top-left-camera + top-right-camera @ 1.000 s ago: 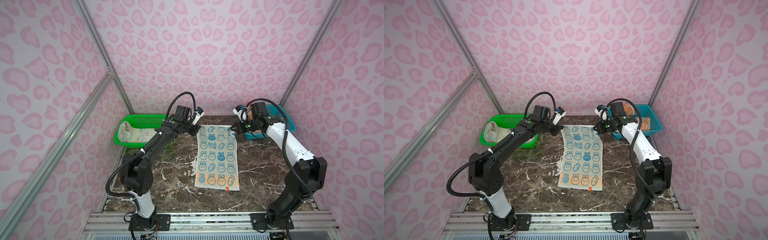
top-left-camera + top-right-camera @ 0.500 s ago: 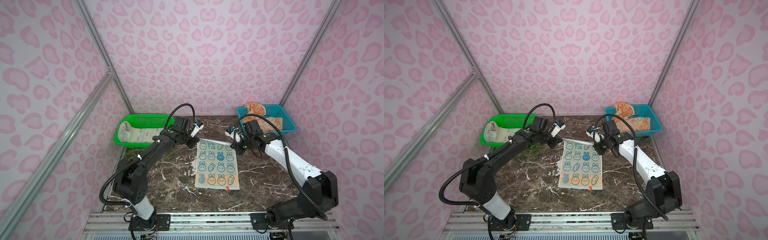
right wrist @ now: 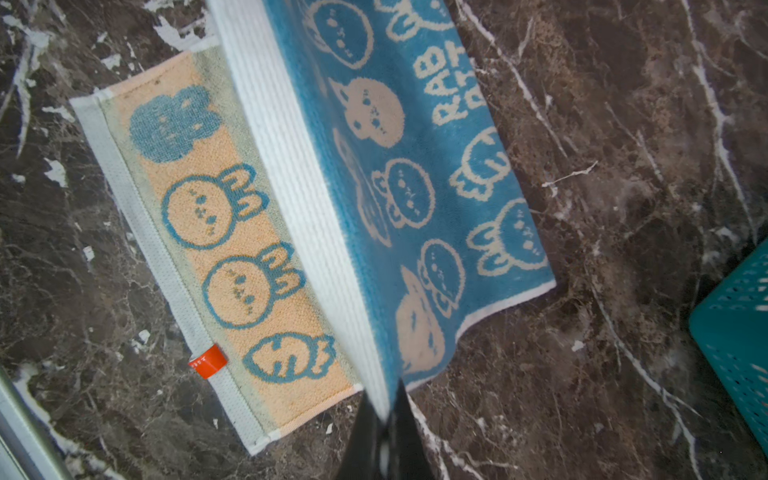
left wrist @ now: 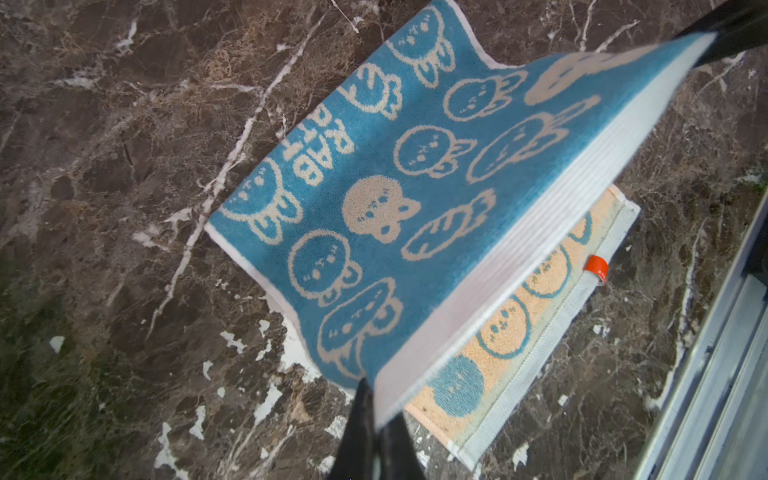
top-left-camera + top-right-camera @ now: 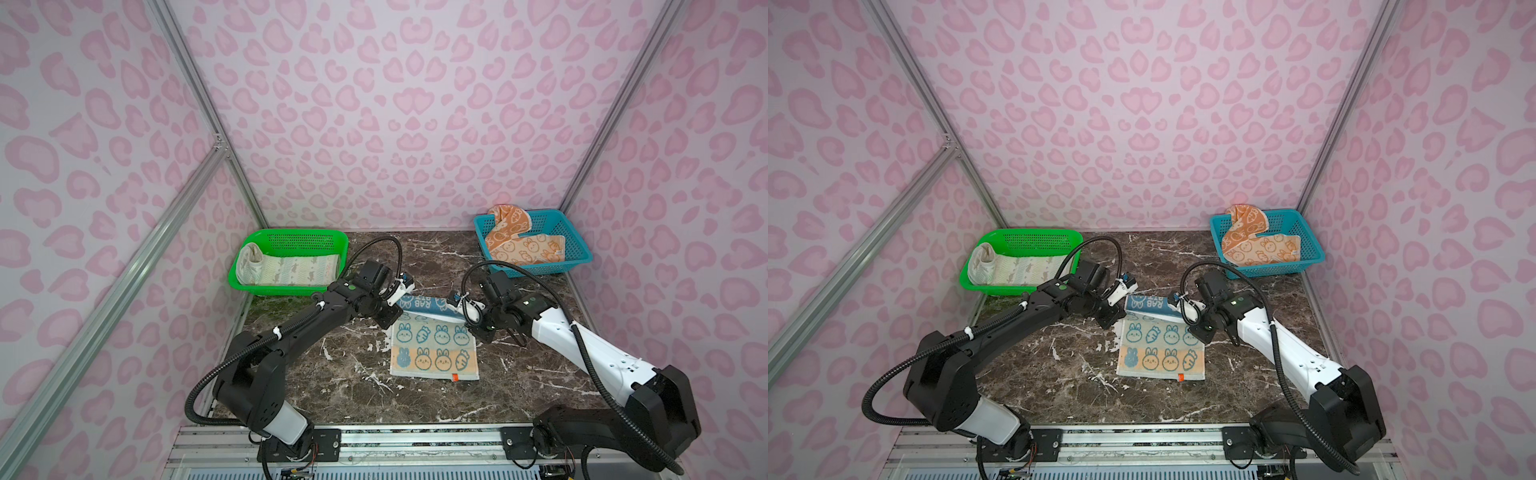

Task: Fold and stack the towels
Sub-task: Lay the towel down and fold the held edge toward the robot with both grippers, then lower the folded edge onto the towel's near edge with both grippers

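The blue bunny towel (image 5: 434, 345) lies in the middle of the marble table, pale face up with blue bunnies and an orange band. Its far edge is lifted and turned over, so the blue underside (image 4: 374, 187) with "RABBIT" shows. My left gripper (image 5: 398, 293) is shut on the left corner of that white hem (image 4: 540, 208). My right gripper (image 5: 462, 305) is shut on the right corner. In the wrist views the left gripper (image 4: 374, 399) and the right gripper (image 3: 388, 399) each pinch the hem. A white chevron towel (image 5: 291, 270) and an orange bunny towel (image 5: 519, 245) lie in the baskets.
The green basket (image 5: 299, 237) stands at the back left and the blue basket (image 5: 577, 245) at the back right, close behind my right arm. An orange tag (image 5: 456, 377) marks the towel's near edge. A metal rail (image 5: 415, 436) runs along the table's front.
Both grippers have come toward the front with the towel's far edge held between them. That edge has come down and the far half has turned over, so less of the pale face shows.
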You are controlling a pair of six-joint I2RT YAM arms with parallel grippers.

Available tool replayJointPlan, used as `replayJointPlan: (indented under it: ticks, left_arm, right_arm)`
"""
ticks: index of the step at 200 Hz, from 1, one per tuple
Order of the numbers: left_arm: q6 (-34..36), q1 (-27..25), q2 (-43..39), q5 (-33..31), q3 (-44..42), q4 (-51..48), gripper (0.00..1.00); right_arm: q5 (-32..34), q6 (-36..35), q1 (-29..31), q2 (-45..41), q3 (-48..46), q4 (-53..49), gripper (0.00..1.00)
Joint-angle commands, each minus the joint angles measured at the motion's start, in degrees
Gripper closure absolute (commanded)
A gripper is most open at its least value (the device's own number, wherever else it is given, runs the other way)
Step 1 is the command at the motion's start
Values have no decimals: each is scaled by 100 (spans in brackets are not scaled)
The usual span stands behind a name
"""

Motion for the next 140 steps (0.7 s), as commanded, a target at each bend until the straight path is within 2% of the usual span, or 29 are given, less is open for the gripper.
replayJointPlan:
  ticks: [1, 65, 110, 140]
  left_arm:
    - [-49, -38, -25, -368, -73, -331, 97]
    - [-207, -450, 161, -347, -192, -555, 97]
    - [-225, -586, 74, -419, 4, -888, 97]
    - [-313, -633, -4, -345, -159, -769, 97]
  right_arm:
    - [355, -7, 179, -42, -224, -409, 100]
    - [565, -3, 538, -131, -647, -405, 100]
    - [1202, -267, 719, -259, -340, -799, 100]
    - [1055, -206, 797, -337, -417, -912, 100]
